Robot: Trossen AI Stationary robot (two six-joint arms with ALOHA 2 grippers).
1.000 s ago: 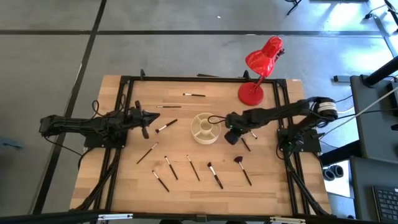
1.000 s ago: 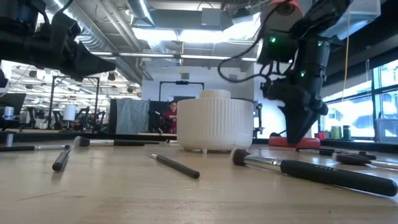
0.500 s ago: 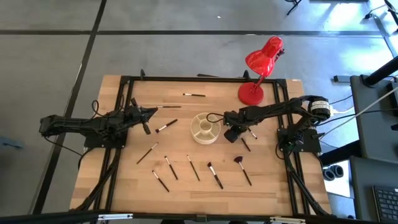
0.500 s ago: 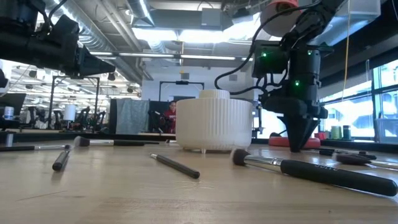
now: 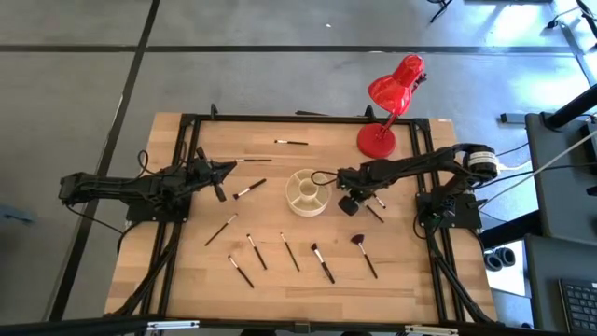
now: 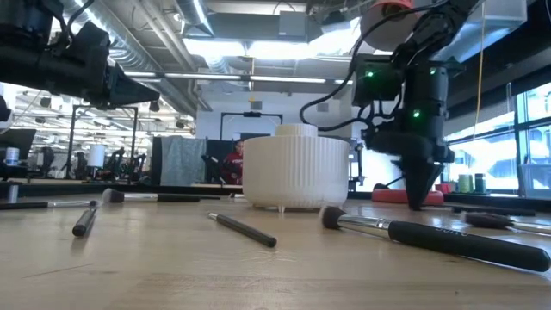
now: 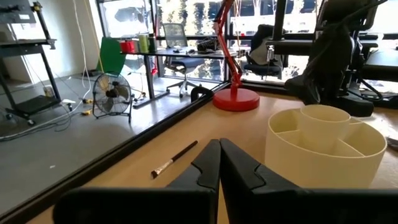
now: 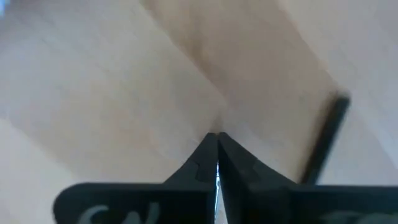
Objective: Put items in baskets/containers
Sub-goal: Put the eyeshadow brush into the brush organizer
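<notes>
Right tool [image 5: 348, 206] shifted slightly, closed, beside organizer cup [image 5: 307, 192], table bare around.

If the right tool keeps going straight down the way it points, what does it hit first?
Probably the bare tabletop. The right tool points straight down, shut, its tips at the wood beside the organizer cup. A brush lies just to one side, not under the tips.

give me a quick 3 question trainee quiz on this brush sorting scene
1. True or false: the cup already holds several brushes.
2. Which hand is down at the table just beside the cup: A left hand, B right hand?
3. Fill in: the lamp is coloured ____.

Key: 1 false, its compartments look empty from above and in the left wrist view. 2 B; the left hand, fingers together, is off on the cup's other side. 3 red.
</notes>
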